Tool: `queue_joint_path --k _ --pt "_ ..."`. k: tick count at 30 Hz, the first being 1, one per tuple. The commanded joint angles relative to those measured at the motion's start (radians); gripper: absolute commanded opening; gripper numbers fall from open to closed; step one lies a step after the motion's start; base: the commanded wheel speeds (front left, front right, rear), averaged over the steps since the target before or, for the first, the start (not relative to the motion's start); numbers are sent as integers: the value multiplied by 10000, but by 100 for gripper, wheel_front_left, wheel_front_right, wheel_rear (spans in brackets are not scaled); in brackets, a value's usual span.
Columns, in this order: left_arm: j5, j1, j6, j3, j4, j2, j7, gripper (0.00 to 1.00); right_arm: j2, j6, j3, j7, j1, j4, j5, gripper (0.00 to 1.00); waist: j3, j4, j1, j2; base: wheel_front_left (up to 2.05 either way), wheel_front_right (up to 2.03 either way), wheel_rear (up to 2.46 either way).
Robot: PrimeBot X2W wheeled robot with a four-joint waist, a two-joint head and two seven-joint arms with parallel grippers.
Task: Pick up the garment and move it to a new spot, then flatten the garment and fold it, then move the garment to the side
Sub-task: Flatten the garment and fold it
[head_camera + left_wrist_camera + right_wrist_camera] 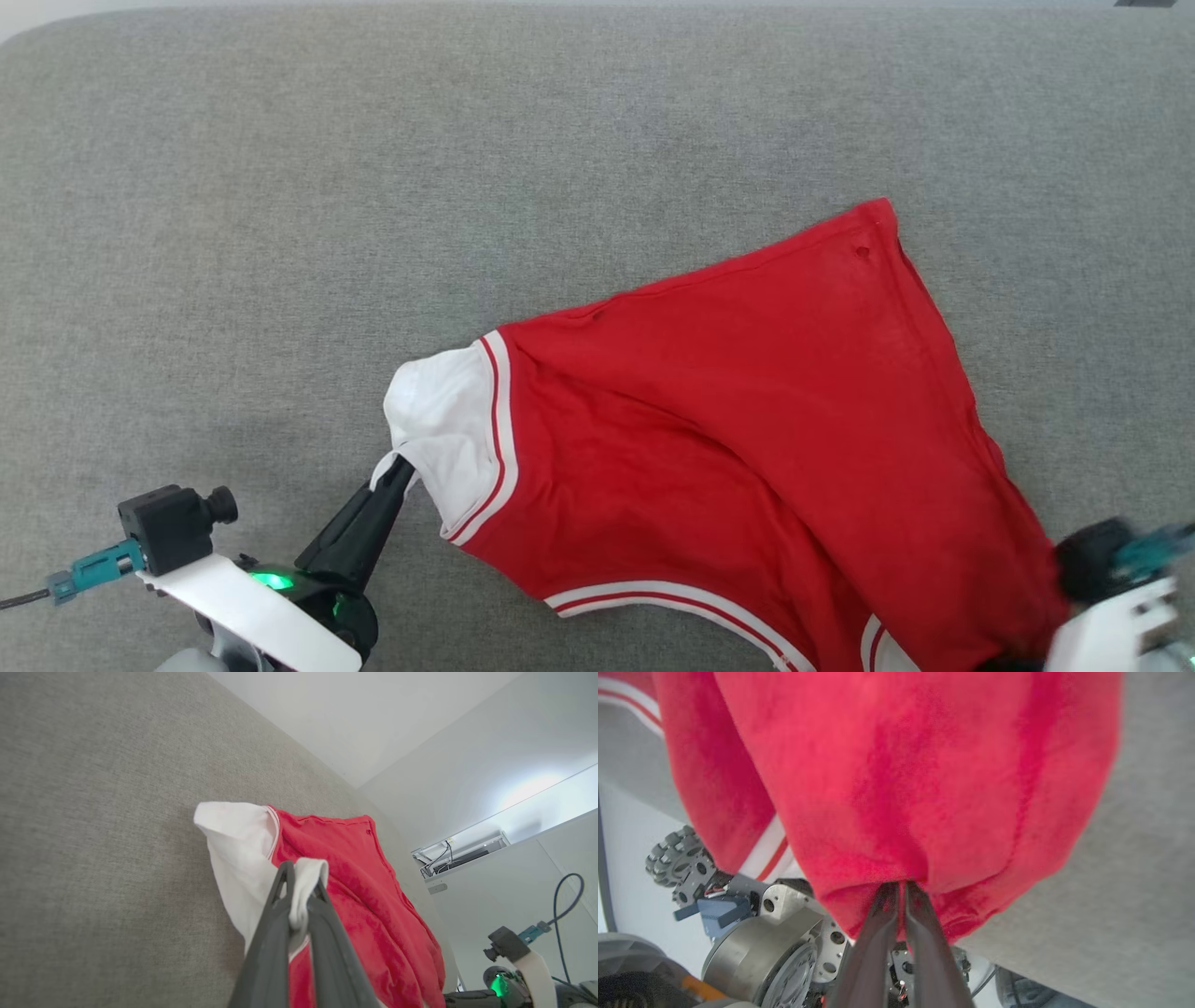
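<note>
– Red garment [747, 420], where, which step?
– Spread between tips: left gripper [397, 471] clamps white sleeve [233, 858], right gripper [901, 886] pinches red edge [971, 900]. Moving step, I'd say; next needs pulling flat

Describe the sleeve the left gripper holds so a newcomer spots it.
On the grey surface lies a red garment. At its left end, a sleeve juts out, pinched by the left gripper. It is plain white, set off from the red body by striped trim.
</note>
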Motion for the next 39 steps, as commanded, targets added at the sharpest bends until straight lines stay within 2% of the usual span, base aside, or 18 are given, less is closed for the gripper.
queue_joint_path --k 1,7,11,12,15,23,27,33,34,35,36,39 --pt "-21 91 7 11 -2 -28 -49 0 -109 0 -387 -81 -123 -236 93 100 -4 -4 0 -1 0 0 0" --pt "10 -32 7 -119 -6 -164 -49 0 -708 0 -2347 -3 -1158 -1119 207 100 19 153 0 -1 0 0 0" --pt "15 -259 7 -284 4 -269 -49 0 -790 0 -2607 -647 -2559 -905 21 100 97 347 0 -1 0 0 0" --pt "19 -411 7 -399 -2 -341 -49 0 -643 0 -2254 -1197 -3583 -418 -92 100 212 473 0 -1 0 0 0" --pt "10 -545 7 -514 -22 -373 -47 0 -640 0 -1690 -1441 -4486 269 -198 100 361 601 0 -1 0 0 0" --pt "-42 -1364 7 -1039 15 -593 -49 0 -731 0 472 -1801 -7530 3620 -952 100 1095 1231 0 -1 0 0 0" --pt "-99 -1671 7 -1274 108 -769 -47 0 -931 0 1388 -1828 -8122 5029 -1101 100 1301 1544 0 -1 0 0 0" --pt "-157 -1909 7 -1445 258 -1020 -49 0 -1137 -1 2355 -1578 -8179 6396 -777 100 1399 1753 0 -1 0 0 0" --pt "-157 -1939 7 -1482 287 -1034 -47 0 -1166 -1 2496 -1517 -8160 6519 -650 40 1392 1760 0 -1 0 0 0" --pt "-156 -1979 7 -1537 317 -1025 -49 0 -1186 -1 2593 -1567 -8190 6566 -532 4 1380 1754 0 -1 0 0 0" --pt "-133 -2048 7 -1604 357 -968 -49 0 -1195 0 2578 -1713 -8263 6595 -453 0 1364 1735 0 -1 0 0 0" --pt "-206 -2419 7 -1840 556 -771 -49 0 -1248 -1 2433 -2243 -8650 6610 -451 0 1270 1619 0 -1 0 0 0"
